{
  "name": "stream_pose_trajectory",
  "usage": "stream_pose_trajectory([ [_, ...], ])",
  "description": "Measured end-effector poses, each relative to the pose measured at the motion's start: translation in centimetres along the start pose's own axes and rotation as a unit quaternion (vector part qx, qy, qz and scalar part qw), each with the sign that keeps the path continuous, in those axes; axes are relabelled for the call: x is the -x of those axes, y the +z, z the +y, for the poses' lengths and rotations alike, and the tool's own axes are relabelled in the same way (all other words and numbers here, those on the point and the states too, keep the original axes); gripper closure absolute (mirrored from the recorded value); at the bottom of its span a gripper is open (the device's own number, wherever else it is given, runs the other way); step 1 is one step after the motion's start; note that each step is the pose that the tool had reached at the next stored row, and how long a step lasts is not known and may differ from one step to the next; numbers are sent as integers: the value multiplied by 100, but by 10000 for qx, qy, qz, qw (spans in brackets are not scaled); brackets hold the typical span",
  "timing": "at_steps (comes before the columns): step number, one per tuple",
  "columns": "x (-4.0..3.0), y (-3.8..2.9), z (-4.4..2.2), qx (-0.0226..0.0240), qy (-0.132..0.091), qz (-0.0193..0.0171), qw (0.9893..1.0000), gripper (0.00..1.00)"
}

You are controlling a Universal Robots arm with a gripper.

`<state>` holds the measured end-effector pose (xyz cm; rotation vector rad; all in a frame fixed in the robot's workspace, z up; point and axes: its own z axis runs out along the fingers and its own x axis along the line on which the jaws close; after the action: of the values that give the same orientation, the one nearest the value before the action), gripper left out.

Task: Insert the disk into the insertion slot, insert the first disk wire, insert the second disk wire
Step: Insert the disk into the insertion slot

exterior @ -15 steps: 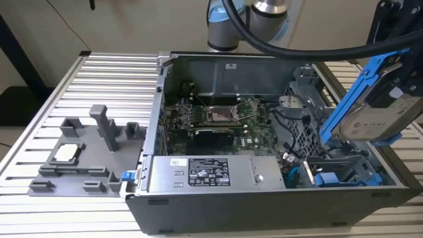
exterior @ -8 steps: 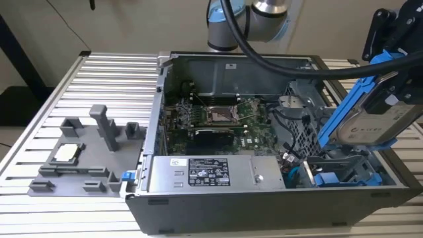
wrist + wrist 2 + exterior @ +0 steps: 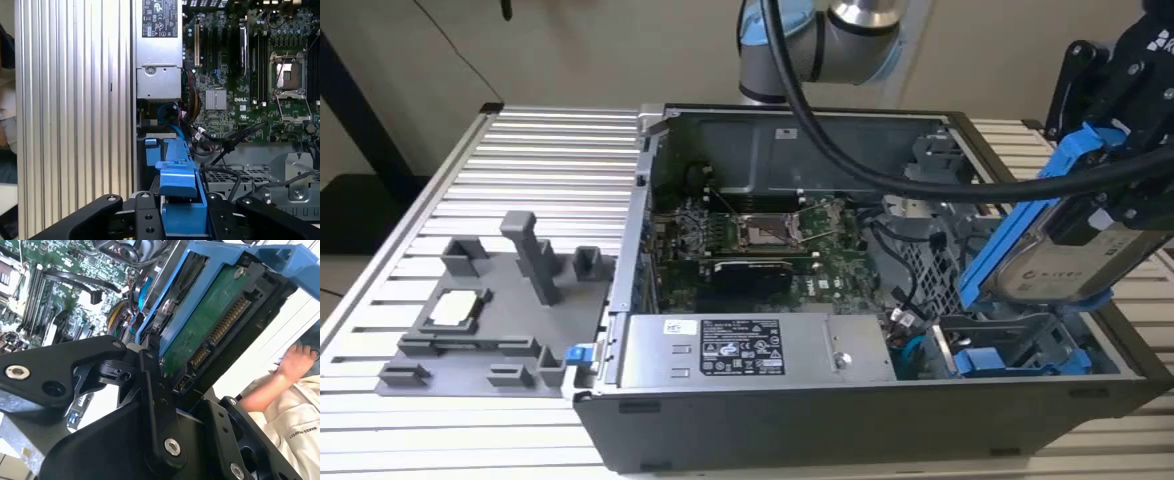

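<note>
In the exterior view my gripper (image 3: 1117,165) is shut on the disk (image 3: 1067,262), a silver-grey drive with a white label in a bright blue frame (image 3: 1014,225). The disk hangs tilted, steeply on edge, over the open computer case's corner at the exterior view's right. Just below it is the insertion slot (image 3: 994,335), a grey sheet-metal cage with blue parts inside. The second wrist view shows the disk's green circuit board (image 3: 210,325) and connector side. In the first wrist view the blue frame (image 3: 177,197) sits between my black fingers (image 3: 145,220), above the cage (image 3: 250,172).
A silver power-supply box (image 3: 734,350) and the motherboard (image 3: 761,240) lie inside the case. Loose black and blue wires (image 3: 170,117) sit beside the cage. A grey fixture (image 3: 494,310) stands on the ribbed table (image 3: 534,160). A person's hand (image 3: 295,365) is nearby.
</note>
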<state>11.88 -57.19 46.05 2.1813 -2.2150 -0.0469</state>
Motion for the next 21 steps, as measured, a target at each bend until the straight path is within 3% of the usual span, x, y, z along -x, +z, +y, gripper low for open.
stream_pose_trajectory([
  [5,-9,80,-5,0,-2,2,10000,67],
  [16,-12,160,-9,0,-2,2,10000,67],
  [21,-13,232,-12,0,-2,0,10000,67],
])
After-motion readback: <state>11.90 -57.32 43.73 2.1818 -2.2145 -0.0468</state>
